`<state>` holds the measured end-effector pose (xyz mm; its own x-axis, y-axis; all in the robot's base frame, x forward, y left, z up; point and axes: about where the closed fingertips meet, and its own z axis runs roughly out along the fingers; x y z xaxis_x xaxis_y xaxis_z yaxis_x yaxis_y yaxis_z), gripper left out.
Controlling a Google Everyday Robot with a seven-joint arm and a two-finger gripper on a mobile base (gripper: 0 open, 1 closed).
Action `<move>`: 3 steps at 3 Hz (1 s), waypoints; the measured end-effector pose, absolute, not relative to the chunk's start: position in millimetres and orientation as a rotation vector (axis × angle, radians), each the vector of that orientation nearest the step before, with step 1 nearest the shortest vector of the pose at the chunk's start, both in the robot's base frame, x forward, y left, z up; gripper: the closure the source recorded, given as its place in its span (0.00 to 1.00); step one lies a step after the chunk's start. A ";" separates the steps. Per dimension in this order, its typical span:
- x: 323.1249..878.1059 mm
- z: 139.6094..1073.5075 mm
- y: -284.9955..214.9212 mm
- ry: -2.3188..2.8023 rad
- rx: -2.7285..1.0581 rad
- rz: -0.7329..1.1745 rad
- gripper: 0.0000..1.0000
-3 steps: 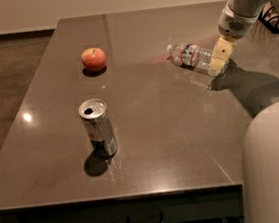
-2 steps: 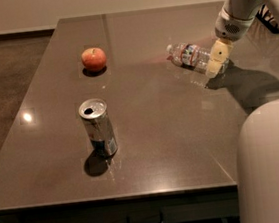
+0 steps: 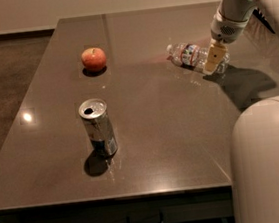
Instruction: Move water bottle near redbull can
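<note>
The water bottle (image 3: 189, 55) lies on its side at the back right of the dark table (image 3: 166, 125), cap end pointing left. It is clear, with a red, white and blue label band. My gripper (image 3: 213, 59) hangs from the white arm at the bottle's right end, right against it or over it. The redbull can (image 3: 98, 128) stands upright at the front left of the table, pull-tab top showing, far from the bottle.
A red apple (image 3: 94, 59) sits at the back left of the table. My white robot body (image 3: 268, 161) fills the lower right corner. The table's front edge runs along the bottom, and brown carpet (image 3: 5, 83) lies to the left.
My gripper has shifted slightly left and down, closer onto the bottle's right end. The bottle, the can and the apple have not moved.
</note>
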<state>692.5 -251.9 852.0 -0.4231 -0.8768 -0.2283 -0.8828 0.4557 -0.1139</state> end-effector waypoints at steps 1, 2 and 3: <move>690.6 854.5 -246.5 2.450 -1.537 0.026 0.59; 683.8 865.4 -234.5 2.415 -1.580 0.018 0.82; 666.6 877.1 -215.4 2.370 -1.645 0.021 1.00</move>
